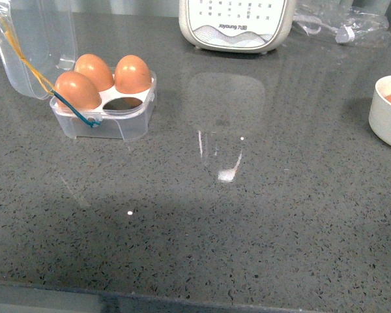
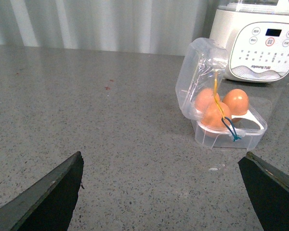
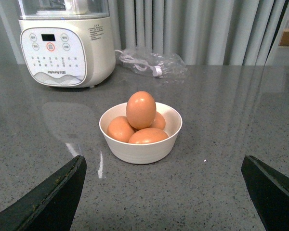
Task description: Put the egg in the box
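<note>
Box (image 1: 120, 125), lid raised: three eggs (image 1: 133, 74), one cell vacant. White bowl (image 3: 140, 150): four eggs (image 3: 140, 109). Left end effector (image 2: 163, 161) and right end effector (image 3: 164, 161) spread wide, empty.

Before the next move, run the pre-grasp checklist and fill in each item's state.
1. Lid of the box open: ok.
2. Empty hole in the tray: ok, one is free and three hold eggs.
3. Elastic loops clear of that hole: ok, not across it.
4. Right gripper open and empty: ok.
5. Top egg in the bowl uncovered: ok, it rests on the others.
6. Left gripper open, away from the box: ok.
</note>
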